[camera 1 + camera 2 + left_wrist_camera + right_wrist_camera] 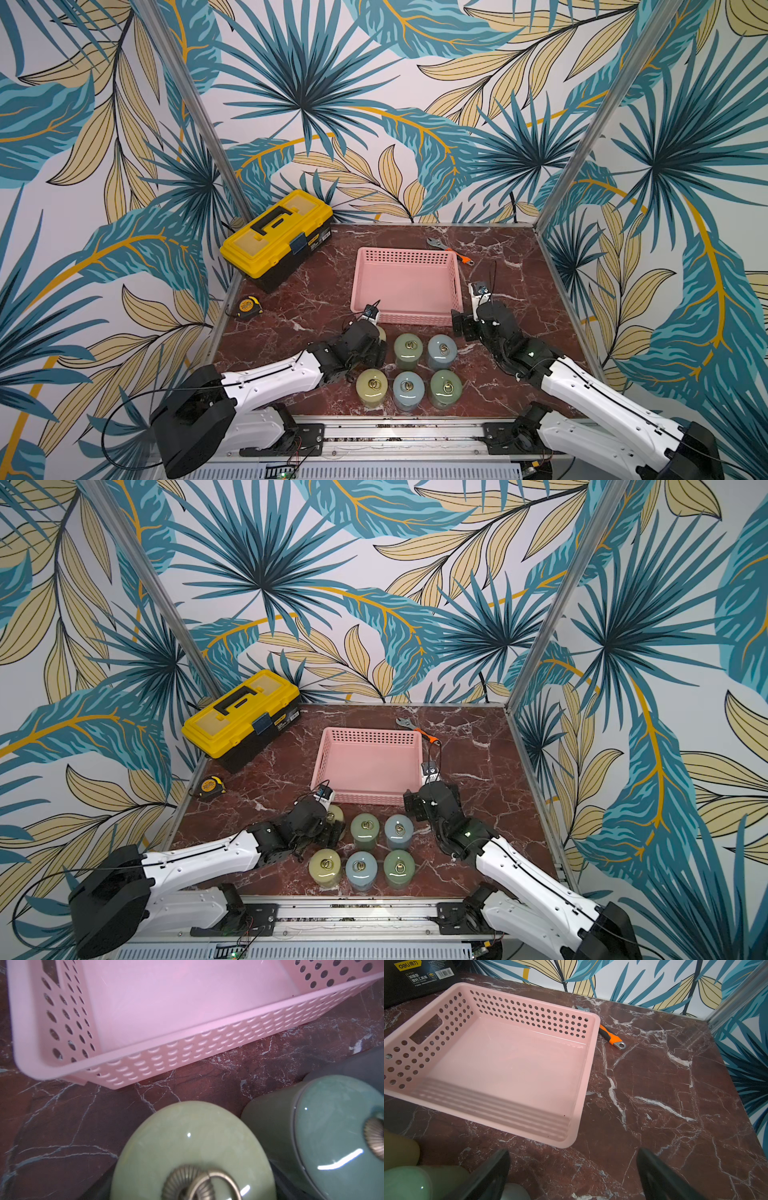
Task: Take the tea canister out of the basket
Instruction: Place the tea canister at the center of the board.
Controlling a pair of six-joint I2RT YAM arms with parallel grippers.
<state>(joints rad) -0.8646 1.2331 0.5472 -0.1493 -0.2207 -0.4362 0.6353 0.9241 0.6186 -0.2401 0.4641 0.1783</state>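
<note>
Starting at the jaws: the left gripper (374,345) is set around the yellow-green tea canister (187,1147); clamped or loose cannot be told. The right gripper (574,1176) is spread wide over the table (519,291), by the near-right corner of the basket (406,257). The tea canister is stood on the table just outside the basket's near-left corner, beside five other canisters (408,351). Only pink floor is seen inside the basket. A shut toolbox (276,232), tape measure (248,306) and wrench (451,250) are laid clear of both arms.

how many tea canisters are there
6, outside the basket: front yellow canister, front blue canister, front green canister, back green canister, back blue canister, back yellow canister half hidden under left gripper.
</note>
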